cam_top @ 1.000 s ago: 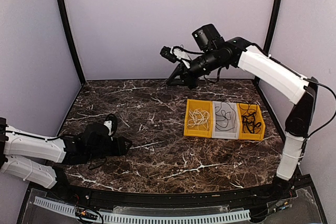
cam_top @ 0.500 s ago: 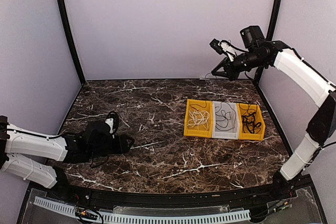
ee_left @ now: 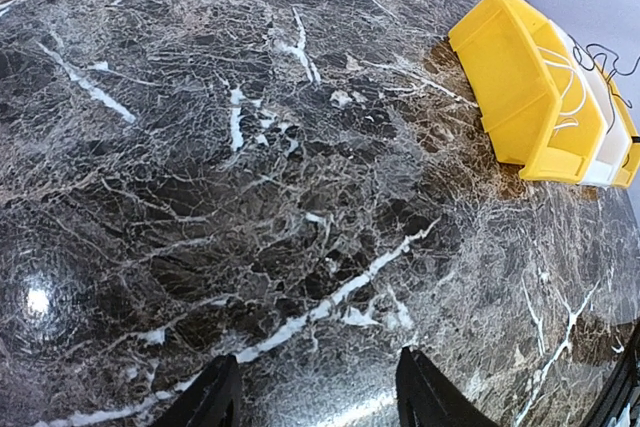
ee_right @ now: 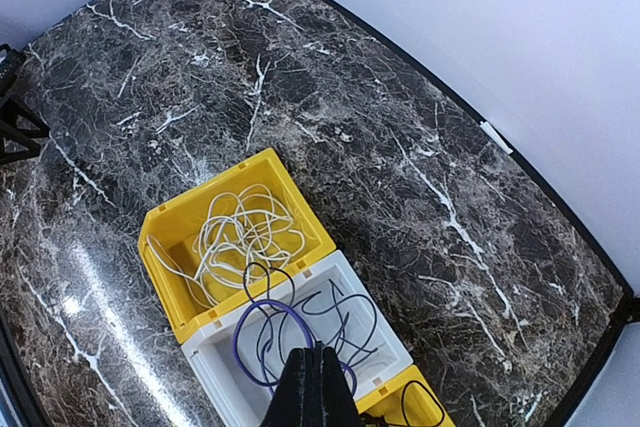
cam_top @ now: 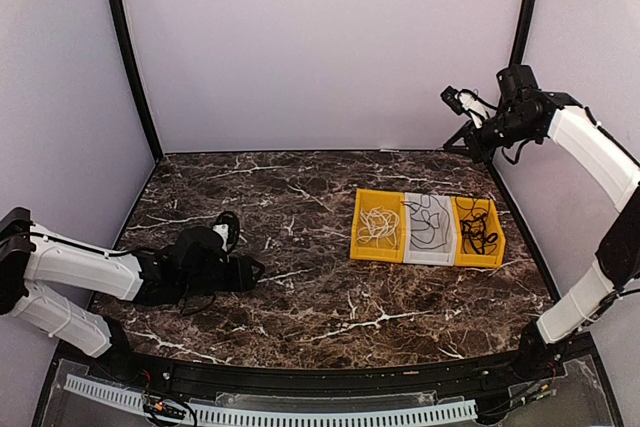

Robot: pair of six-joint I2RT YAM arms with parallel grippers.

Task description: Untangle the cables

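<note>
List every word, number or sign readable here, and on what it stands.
No text can be read anywhere.
The left yellow plastic bin, the white plastic bin and the right yellow plastic bin show no writing.
The small white tag at the edge of the dark marble table is too small to read.

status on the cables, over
Left gripper open, empty, low over table. Right gripper shut, up high. Cables lie in three bins. Nothing in the way.
</note>
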